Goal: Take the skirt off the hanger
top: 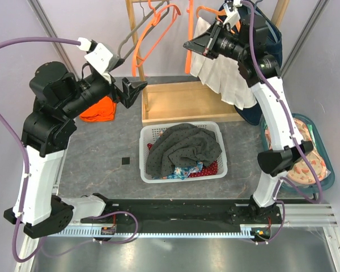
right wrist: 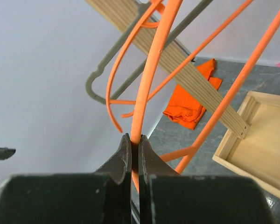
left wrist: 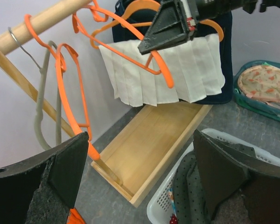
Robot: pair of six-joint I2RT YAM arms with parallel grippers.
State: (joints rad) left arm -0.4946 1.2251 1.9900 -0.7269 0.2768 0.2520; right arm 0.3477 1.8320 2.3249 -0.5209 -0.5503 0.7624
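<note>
The skirt (left wrist: 168, 74), white and pleated, hangs at the back right, over the far end of the tray (left wrist: 149, 149) and in front of a dark garment (left wrist: 226, 56). From above, the right arm (top: 272, 107) covers its top and right edge, so only the left pleats and hem show there. An orange hanger (left wrist: 162, 70) slants across its front. The right gripper (right wrist: 134, 138) has its fingers closed tight on one thin orange bar. That bar seems to belong to this hanger, but the right wrist view shows no skirt and several orange bars cross there, so I cannot be sure. How the waistband sits on the hanger is hidden behind the gripper.

The left gripper (top: 135, 93) hovers near the tray's left end, fingers spread wide and holding nothing. Its dark fingers block both lower corners of its own view.

More orange hangers (top: 153, 39) and a grey one (left wrist: 39, 112) hang on the rail (left wrist: 42, 18). A white basket (top: 144, 161) nearer the arms holds a grey cloth (top: 187, 147) that hides most of what lies beneath. An orange cloth (top: 99, 110) lies partly covered by the left arm. A teal basket (left wrist: 261, 110) sits at the right, partly behind the right arm.
</note>
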